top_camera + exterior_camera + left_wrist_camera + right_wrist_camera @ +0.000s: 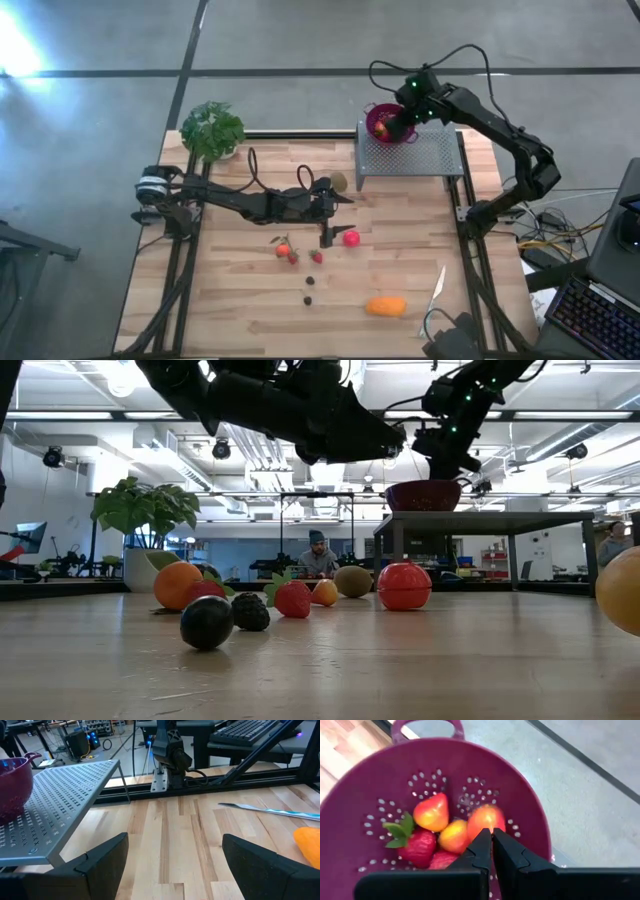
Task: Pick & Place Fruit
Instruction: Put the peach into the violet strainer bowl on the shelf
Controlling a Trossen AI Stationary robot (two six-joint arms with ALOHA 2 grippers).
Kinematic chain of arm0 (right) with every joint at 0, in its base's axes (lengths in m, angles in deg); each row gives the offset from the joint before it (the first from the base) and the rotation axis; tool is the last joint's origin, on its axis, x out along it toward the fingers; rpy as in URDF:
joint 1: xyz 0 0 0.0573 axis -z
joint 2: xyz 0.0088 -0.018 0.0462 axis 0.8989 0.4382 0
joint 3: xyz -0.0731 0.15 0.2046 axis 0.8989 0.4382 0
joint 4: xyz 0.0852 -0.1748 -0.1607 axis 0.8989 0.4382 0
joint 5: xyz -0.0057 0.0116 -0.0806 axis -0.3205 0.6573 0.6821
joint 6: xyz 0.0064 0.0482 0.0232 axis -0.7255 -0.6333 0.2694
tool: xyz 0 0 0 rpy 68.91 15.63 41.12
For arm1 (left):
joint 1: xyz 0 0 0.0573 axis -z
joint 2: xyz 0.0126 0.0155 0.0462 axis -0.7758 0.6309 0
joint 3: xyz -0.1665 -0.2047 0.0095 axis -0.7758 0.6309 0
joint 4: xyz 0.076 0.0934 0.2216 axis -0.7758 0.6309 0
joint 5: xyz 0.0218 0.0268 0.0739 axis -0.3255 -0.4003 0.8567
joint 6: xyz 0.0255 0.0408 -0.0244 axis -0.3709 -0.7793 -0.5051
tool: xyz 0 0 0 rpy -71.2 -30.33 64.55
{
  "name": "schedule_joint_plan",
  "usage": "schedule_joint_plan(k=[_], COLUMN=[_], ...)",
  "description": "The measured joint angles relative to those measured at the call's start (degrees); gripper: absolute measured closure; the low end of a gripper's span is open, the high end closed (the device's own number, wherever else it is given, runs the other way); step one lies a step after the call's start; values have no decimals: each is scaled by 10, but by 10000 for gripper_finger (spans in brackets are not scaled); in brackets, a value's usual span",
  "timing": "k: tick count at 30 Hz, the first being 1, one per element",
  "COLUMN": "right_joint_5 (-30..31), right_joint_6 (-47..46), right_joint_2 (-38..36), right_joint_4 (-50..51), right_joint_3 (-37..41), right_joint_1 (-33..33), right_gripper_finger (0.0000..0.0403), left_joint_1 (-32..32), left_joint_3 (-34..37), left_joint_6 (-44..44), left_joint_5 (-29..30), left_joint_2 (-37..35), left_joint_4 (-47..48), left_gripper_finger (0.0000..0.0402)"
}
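Overhead, the right gripper point(398, 121) hangs over a purple colander point(382, 124) set on the far left corner of a perforated metal stand point(425, 155). The left gripper point(333, 222) reaches across the slatted wooden table point(230, 290), near a brown kiwi point(339, 182) and a pink-red ball point(351, 238). Small strawberries point(288, 251) and dark berries point(309, 290) lie scattered at mid-table. Nearer the front edge, an oblong orange piece point(386, 306) lies with its long axis across the table, beside a slim pale knife point(437, 288). A leafy plant point(211, 130) stands at the far left corner.

From table height, a glossy dark plum point(207, 622) and a knobbly blackberry point(251, 612) sit in front of a round orange fruit point(178, 585).

Past the left wrist, both dark fingers point(102, 862) stand wide apart over bare wood, holding nothing.

Past the right wrist, the fingers point(479, 852) are pinched together, empty, above smooth red and yellow fruits and a red strawberry lying in the holed bowl.
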Motion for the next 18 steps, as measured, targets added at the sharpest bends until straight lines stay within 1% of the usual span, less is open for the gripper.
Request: schedule_joint_plan(k=[5, 8, 12, 18], right_joint_5=[0, 0, 0, -1], right_joint_6=[-1, -2, -6, -4], right_joint_2=[0, 0, -1, -1], right_joint_4=[5, 6, 6, 8], right_joint_3=[0, 0, -2, -6], right_joint_1=[1, 1, 1, 0], right_gripper_finger=[392, 382, 357, 302], left_joint_1=[0, 0, 0, 0], left_joint_3=[0, 0, 0, 0], left_joint_6=[0, 0, 0, 0], left_joint_5=[0, 0, 0, 0], left_joint_2=[0, 0, 0, 0], left_joint_4=[0, 0, 0, 0], left_gripper_finger=[74, 74, 74, 74])
